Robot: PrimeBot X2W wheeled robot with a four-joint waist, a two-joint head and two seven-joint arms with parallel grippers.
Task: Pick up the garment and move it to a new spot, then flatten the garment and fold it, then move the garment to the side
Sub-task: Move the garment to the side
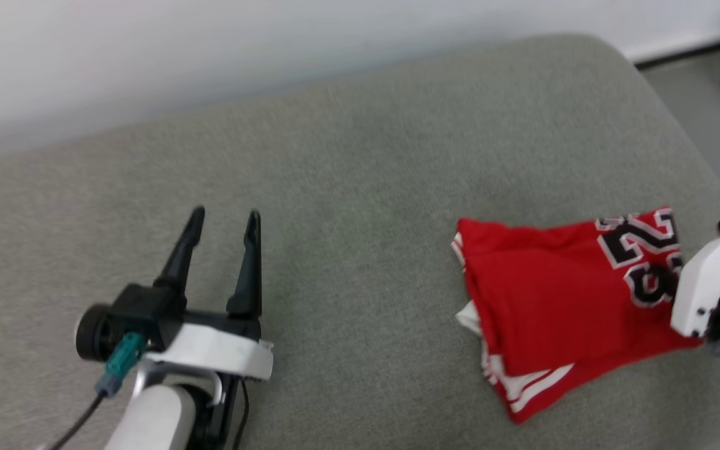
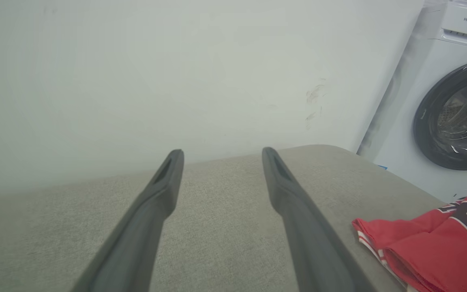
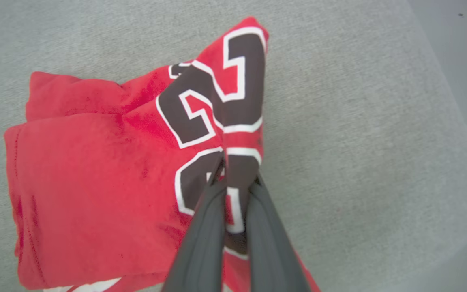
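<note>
While the garment (image 1: 547,300) lies folded at the right end of the grey cushion (image 1: 360,156), the right gripper (image 3: 237,176) clamps a raised fold of its numbered patch.
The left gripper (image 1: 225,219) hovers well apart to the left, fingers spread wide, empty.

garment (image 2: 432,243) cut off, washing machine (image 2: 456,113) cropped

We see the garment (image 1: 541,300) as soft, matt red cloth, its black-and-white number patches (image 3: 213,101) smoother; the cushion (image 1: 360,156) beneath is coarse, matt grey-green woven fabric; the left tool (image 1: 225,215) has matt black fingers, seemingly plastic; the washing machine (image 2: 432,61) is glossy white, its door (image 2: 456,113) dark and shiny.
</note>
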